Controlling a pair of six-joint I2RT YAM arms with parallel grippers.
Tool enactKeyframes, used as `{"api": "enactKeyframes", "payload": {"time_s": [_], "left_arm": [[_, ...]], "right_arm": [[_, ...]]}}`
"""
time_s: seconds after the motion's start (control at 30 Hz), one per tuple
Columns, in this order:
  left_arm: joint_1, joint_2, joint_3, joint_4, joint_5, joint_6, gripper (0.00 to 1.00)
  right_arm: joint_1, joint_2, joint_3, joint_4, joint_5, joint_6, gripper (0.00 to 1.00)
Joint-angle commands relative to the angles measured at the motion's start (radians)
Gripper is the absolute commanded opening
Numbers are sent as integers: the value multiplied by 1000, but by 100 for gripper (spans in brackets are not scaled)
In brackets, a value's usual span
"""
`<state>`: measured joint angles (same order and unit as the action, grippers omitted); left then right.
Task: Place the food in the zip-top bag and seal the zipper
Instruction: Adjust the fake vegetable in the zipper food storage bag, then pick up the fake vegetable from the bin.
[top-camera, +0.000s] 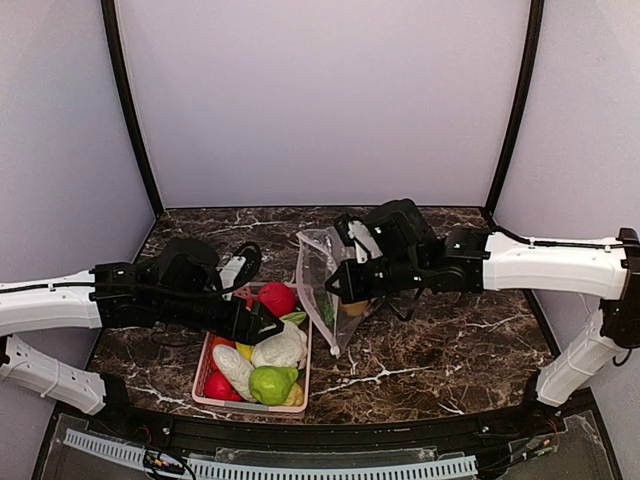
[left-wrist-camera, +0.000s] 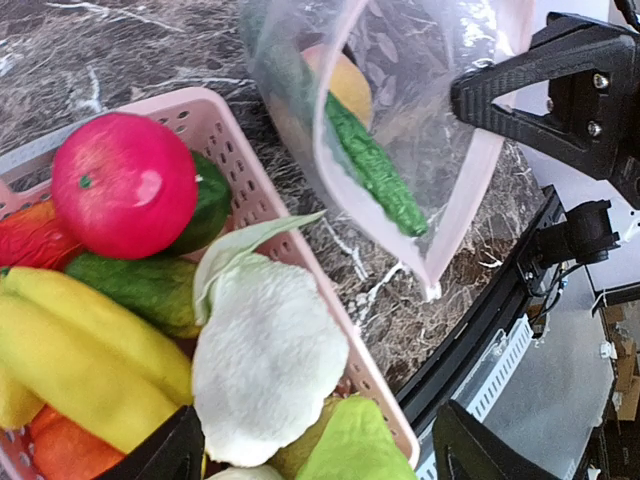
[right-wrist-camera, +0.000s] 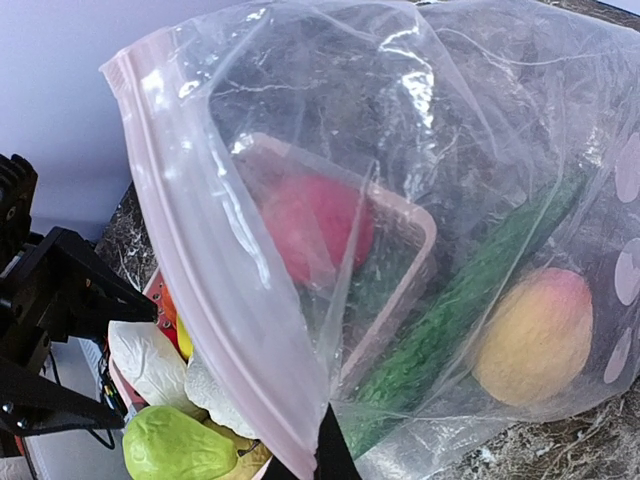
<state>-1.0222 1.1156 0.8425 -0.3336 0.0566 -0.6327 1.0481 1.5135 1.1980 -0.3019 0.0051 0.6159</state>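
The clear zip-top bag (top-camera: 320, 275) hangs open beside the basket, held up by my right gripper (top-camera: 342, 285), which is shut on its pinkish zipper edge (right-wrist-camera: 190, 260); one dark finger (right-wrist-camera: 325, 450) shows at the bottom of the right wrist view. Inside the bag lie a green cucumber (right-wrist-camera: 450, 310) and a yellow-orange peach (right-wrist-camera: 535, 335). My left gripper (left-wrist-camera: 320, 460) is open and empty, just above the white cauliflower (left-wrist-camera: 265, 360) in the pink basket (left-wrist-camera: 270, 210). A red fruit (left-wrist-camera: 125, 185) and a yellow banana (left-wrist-camera: 80, 350) lie beside it.
The basket (top-camera: 250, 406) stands near the table's front edge and also holds a light-green fruit (top-camera: 272, 383) and orange and red pieces. The black front rail (top-camera: 330, 425) runs just past it. Purple walls enclose the dark marble table (top-camera: 450, 350).
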Motion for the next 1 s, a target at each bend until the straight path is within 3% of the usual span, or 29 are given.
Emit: {"api": "enactKeyframes", "payload": {"time_s": [0.0,0.3,0.5,0.73,0.97], "left_arm": [[34,-98,-42,-212,-90,-25,80],[91,-245,-160,-279,-163,-184,87],[91,-276,-245,-178,-70,-239,87],[91,-285,-276,-147,-2,-255,75],[91,-289,-303,-98,50,-277,73]], "right_arm": [[-9,-30,-19,0,19,13,0],[-13,-16,-7,0,9,8,0],[-13,3,5,1,0,6,0],[-16,13,13,1,-1,4,0],[-17,22,15,3,-1,5,0]]}}
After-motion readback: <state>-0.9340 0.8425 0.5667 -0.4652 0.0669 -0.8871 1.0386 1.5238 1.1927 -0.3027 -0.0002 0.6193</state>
